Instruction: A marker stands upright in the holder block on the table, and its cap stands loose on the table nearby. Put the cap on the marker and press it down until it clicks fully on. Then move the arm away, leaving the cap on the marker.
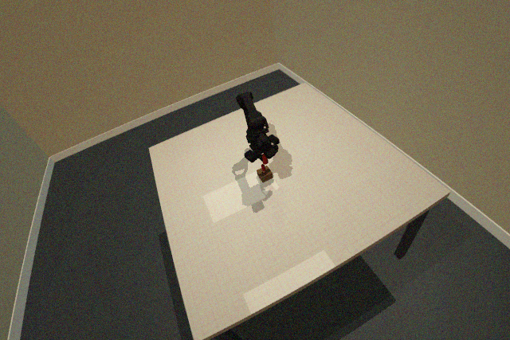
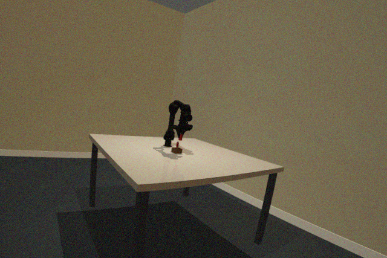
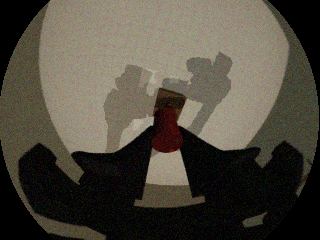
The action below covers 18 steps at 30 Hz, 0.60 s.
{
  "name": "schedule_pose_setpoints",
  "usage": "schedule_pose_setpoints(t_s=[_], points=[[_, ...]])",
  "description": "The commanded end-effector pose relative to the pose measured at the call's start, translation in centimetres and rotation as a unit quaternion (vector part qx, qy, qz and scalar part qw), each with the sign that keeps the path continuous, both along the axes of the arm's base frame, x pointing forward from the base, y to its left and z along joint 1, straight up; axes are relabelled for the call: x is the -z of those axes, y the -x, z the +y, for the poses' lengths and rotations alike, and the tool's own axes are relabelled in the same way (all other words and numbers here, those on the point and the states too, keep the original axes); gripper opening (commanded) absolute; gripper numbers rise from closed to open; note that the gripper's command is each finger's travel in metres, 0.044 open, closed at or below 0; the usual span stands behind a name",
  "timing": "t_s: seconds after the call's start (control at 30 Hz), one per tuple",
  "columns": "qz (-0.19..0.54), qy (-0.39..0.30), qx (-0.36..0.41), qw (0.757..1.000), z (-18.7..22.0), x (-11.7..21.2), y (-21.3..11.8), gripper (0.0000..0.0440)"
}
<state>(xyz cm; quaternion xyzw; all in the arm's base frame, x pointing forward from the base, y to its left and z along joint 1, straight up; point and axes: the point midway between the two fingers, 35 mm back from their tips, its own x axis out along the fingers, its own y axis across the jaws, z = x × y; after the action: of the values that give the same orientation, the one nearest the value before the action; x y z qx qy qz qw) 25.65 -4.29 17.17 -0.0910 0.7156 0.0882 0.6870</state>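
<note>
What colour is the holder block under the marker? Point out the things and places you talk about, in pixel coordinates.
Brown point(image 1: 265, 176) point(image 2: 176, 150) point(image 3: 175, 96); the top view shows it best.

The marker point(image 1: 263, 167) point(image 2: 177, 144) is standing up from the holder block point(image 1: 264, 174) point(image 2: 176, 150) point(image 3: 170, 96), blocking low passage just below the held cap point(image 1: 264, 159) point(image 2: 180, 137) point(image 3: 167, 137); open air is separating cap and marker, while tabletop point(image 1: 329, 163) point(image 2: 212, 161) point(image 3: 100, 45) is leaving room around the block

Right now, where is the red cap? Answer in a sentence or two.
In the exterior view, the red cap is clamped in the gripper, raised above and slightly right of the marker in its brown holder block.
</note>
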Motion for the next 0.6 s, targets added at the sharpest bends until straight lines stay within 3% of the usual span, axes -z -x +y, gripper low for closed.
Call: schedule_pose_setpoints(t_s=[0.0,0.57], points=[[-0.003,0.002,0.005,1.000,-0.7,-0.4,0.1,0.0028],[0.028,-0.015,0.016,0.999,-1.6,1.7,0.5,0.0009]])
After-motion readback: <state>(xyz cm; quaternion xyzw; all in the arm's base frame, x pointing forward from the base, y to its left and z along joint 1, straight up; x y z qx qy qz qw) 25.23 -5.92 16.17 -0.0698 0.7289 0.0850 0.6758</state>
